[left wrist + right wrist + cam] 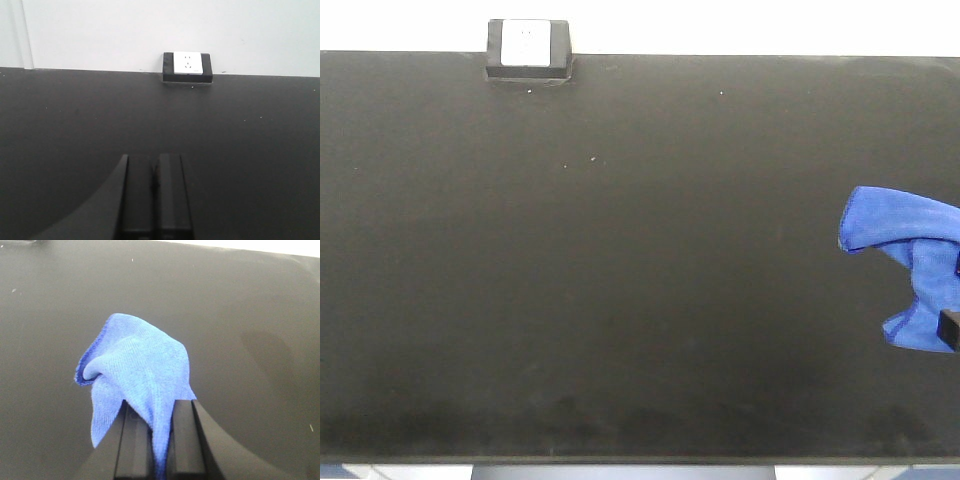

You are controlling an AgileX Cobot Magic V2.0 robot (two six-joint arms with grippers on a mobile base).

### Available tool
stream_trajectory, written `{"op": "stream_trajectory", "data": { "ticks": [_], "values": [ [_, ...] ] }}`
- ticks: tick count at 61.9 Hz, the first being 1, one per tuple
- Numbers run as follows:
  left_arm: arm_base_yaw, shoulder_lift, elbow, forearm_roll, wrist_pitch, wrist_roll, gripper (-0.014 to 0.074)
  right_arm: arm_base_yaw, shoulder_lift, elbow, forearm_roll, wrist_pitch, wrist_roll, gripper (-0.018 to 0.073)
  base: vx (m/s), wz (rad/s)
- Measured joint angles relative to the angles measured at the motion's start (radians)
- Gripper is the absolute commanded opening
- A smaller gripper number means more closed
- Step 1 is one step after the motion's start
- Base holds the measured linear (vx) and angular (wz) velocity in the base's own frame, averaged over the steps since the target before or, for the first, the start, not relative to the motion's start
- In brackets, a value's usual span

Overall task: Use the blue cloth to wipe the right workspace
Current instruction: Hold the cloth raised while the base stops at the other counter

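The blue cloth [910, 270] hangs bunched at the right edge of the black benchtop [620, 280], the right workspace. In the right wrist view the cloth [135, 370] fans out ahead of my right gripper [159, 410], which is shut on its pinched tail. Only a dark corner of that gripper [951, 326] shows in the front view. My left gripper [155, 162] is shut with nothing in it, held over bare black benchtop [250, 150] and out of the front view.
A small black box with a white face [528, 50] stands at the benchtop's back edge against the white wall; the same box [187, 66] shows ahead of the left gripper. A few pale specks [592, 157] dot the surface.
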Motion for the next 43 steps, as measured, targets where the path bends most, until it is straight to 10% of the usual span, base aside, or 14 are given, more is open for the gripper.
{"op": "stream_trajectory", "data": {
  "ticks": [43],
  "values": [
    [0.0, 0.0, 0.0, 0.0, -0.001, 0.0, -0.0006, 0.0, 0.015, 0.002, -0.002, -0.031, 0.0, 0.0, 0.02, 0.01]
  ]
}}
